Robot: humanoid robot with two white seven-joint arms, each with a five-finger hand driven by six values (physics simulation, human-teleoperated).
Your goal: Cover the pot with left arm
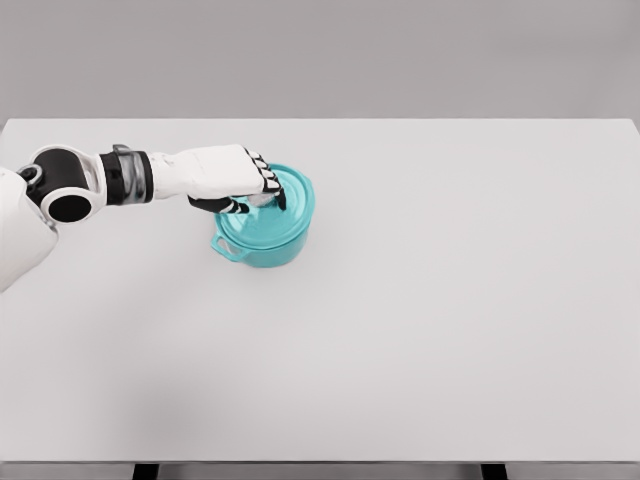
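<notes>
The left robot hand (232, 182) reaches in from the left over a teal pot (265, 238) that stands left of the middle of the white worktop (450, 330). Its fingers curl around the knob of the teal lid (285, 205), which sits on the pot.

The left hand (228, 178) reaches in from the left edge, over the far-left part of the table (430, 330). Directly under its fingers (262, 180) sits the lid (275, 205), and the lid rests on top of the pot (265, 240). The pot stands just to the hand's right and slightly nearer the camera. One pot handle (226, 247) sticks out on the near-left side, below the hand. Off to the hand's right and in front of it, tabletop stretches away.
</notes>
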